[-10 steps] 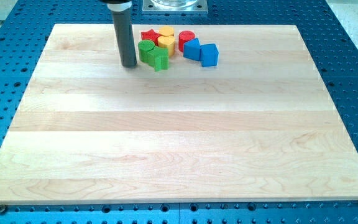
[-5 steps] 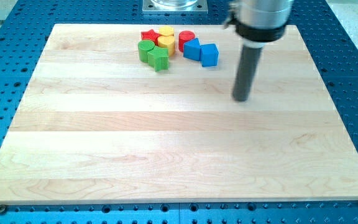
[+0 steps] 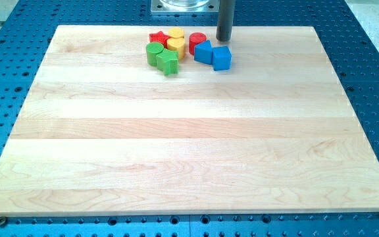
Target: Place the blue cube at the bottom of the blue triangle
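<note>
The blue cube [image 3: 222, 58] sits near the view's top on the wooden board [image 3: 189, 145]. The blue triangle [image 3: 203, 51] lies just to its left, touching it or nearly so. My tip [image 3: 224, 40] is just above the blue cube in the view, a short way apart from it, at the board's top edge.
A cluster lies left of the blue blocks: a red cylinder [image 3: 197, 41], a yellow block [image 3: 176, 45], another yellow block [image 3: 176, 33], a red star-like block [image 3: 157, 38], a green cylinder [image 3: 153, 52] and a green block [image 3: 167, 62].
My tip swept from left of the green blocks across to the view's right, then moved up to just above the blue cube. The blocks have not moved.
</note>
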Tool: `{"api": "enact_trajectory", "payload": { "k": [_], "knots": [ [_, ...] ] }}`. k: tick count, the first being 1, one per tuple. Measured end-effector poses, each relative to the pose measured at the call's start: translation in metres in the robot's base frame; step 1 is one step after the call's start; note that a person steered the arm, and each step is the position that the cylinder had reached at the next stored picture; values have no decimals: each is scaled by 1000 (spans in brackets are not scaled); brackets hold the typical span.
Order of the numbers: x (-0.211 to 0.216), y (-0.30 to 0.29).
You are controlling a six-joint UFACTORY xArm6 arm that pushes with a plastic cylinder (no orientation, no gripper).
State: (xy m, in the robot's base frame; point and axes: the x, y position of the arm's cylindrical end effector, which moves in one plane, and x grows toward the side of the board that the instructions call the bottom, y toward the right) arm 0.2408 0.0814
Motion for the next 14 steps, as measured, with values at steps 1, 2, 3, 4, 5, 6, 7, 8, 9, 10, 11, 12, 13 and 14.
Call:
{"api": "enact_trajectory", "payload": {
  "k": [1,2,3,4,5,6,7,8,9,10,11,12,13,14],
  "knots": [
    [0,0],
    [12,0],
    [38,0],
    [48,0],
    [74,0],
    [88,1],
    [89,2],
    [103,3],
    [131,9],
    [164,9],
    [195,5],
    [178,-7],
    [134,-8],
    [109,-8]
  ]
}}
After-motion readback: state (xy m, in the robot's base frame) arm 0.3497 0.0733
